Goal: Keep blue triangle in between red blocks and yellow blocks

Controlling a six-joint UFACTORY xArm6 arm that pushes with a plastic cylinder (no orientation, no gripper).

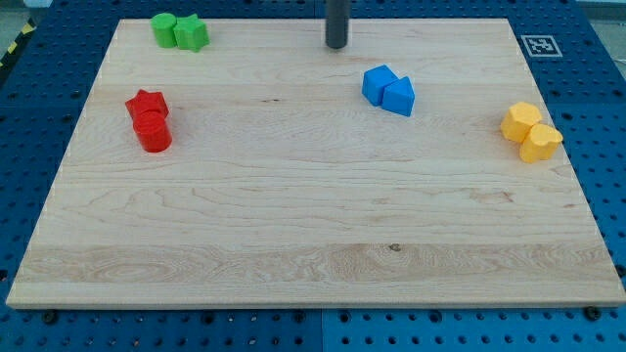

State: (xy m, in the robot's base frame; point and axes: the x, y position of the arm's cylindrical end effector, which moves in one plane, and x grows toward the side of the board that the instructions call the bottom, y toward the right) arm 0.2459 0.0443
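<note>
Red blocks (149, 121) left, yellow blocks (531, 131) right, blue triangle (399, 98) between them on counter (293, 244); my tip (336, 44) hovers behind, no pincer visible; only small nudges seem needed.

Rod (336, 20) ran off view's top edge, upper length unseen. Blue triangle (399, 98) hid right flank of blue cube (378, 83). Red cylinder (153, 132) covered front of red star (147, 103). Tag (540, 45) on tabletop (293, 225) corner too small to read.

No readable words or numbers; only a black-and-white square marker (541, 45) on the board's (293, 225) top-right corner.
</note>
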